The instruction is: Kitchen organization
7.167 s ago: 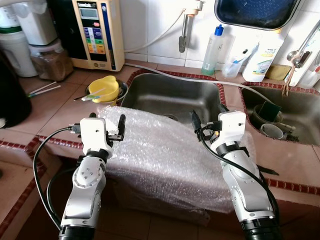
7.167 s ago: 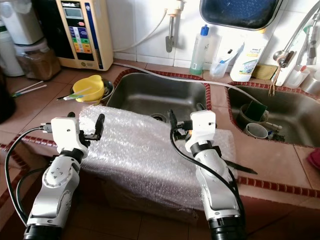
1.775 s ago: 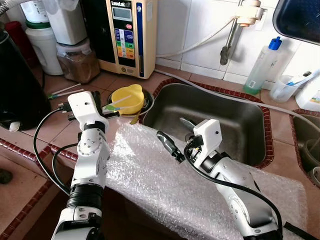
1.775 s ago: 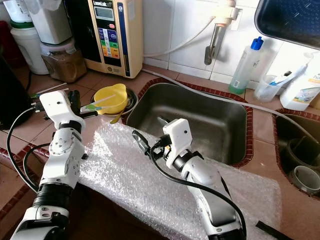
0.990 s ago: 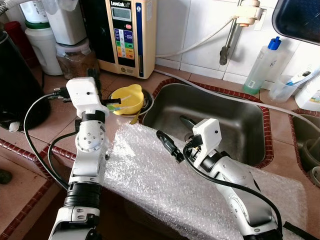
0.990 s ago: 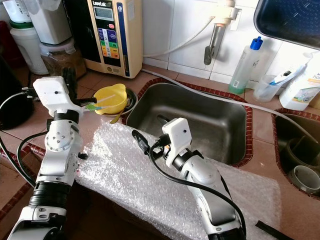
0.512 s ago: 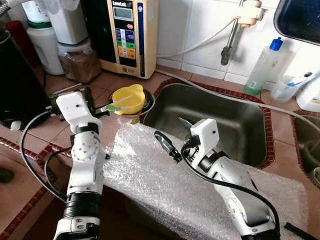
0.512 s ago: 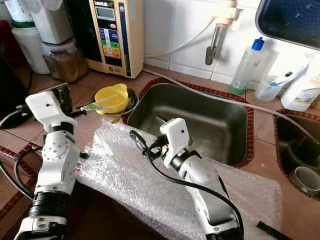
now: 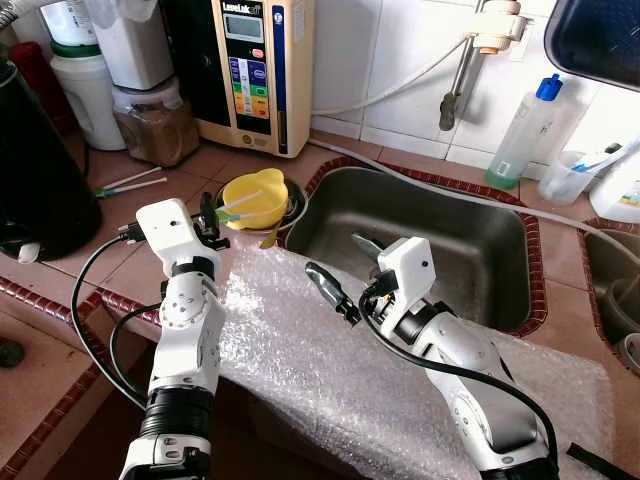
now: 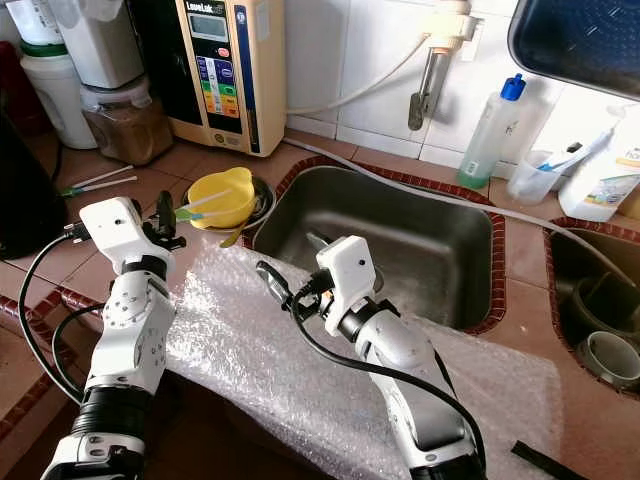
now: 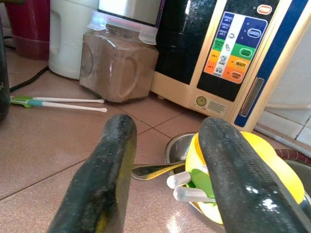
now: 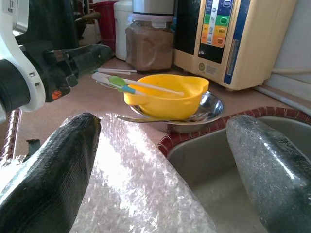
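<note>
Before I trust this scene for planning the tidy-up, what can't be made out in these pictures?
- What lies under the bubble wrap: both eye views, the wrap covers it.
- Metal dish: contents hidden by the yellow bowl, right wrist view.
- Dark tray on the wall: cut by the frame's edge.
- Finest print on the water machine: too small to read.

1. A steel sink (image 9: 455, 235) with a red-tiled rim sits mid-counter.
2. An ionizer (image 9: 250, 70) stands at the sink's 10 o'clock, against the wall.
3. A jar (image 9: 155, 125) of brown powder is at the ionizer's 8 o'clock.
4. A white jug (image 9: 85, 90) is at the jar's 10 o'clock.
5. A blue-capped bottle (image 9: 522, 135) is at the sink's 1 o'clock.
6. Two white sticks (image 9: 130, 182) lie at the jar's 7 o'clock.
</note>
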Robot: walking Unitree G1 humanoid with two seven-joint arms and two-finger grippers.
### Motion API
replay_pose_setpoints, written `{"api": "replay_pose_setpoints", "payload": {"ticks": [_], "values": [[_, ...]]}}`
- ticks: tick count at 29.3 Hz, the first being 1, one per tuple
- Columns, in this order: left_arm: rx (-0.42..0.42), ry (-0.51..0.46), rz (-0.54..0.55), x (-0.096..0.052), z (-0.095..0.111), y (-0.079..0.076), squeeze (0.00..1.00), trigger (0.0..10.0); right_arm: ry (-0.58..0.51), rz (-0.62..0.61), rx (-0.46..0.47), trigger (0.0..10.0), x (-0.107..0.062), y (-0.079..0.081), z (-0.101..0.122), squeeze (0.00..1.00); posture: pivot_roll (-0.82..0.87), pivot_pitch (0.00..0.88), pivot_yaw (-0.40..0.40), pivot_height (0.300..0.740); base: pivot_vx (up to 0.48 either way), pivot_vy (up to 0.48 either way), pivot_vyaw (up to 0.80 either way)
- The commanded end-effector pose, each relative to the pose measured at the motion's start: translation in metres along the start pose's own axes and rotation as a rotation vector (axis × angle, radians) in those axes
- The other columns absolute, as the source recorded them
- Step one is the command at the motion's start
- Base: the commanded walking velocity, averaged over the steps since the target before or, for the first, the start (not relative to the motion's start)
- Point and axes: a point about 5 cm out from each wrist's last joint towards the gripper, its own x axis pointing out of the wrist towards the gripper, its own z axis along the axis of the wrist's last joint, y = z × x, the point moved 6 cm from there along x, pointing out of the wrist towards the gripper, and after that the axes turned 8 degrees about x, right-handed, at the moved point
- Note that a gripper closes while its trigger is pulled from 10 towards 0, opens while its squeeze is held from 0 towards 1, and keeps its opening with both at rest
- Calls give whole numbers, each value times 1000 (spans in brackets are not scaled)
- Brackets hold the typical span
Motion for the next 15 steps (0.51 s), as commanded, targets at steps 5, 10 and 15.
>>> {"api": "replay_pose_setpoints", "payload": {"ticks": [5, 10, 15], "values": [[-20, 49, -4, 0, -9, -4, 1000, 10000, 7, 1, -1, 10000, 1, -1, -1, 0, 16, 0, -25, 740, 0, 0, 0], [-63, 76, -23, -1, -15, -9, 1000, 1373, 7, 4, 2, 10000, 2, -1, -2, 0, 17, 0, -23, 740, 0, 0, 0], [-108, 75, -69, -3, -14, -19, 0, 0, 8, 5, 4, 10000, 2, -1, -2, 0, 16, 0, -22, 740, 0, 0, 0]]}}
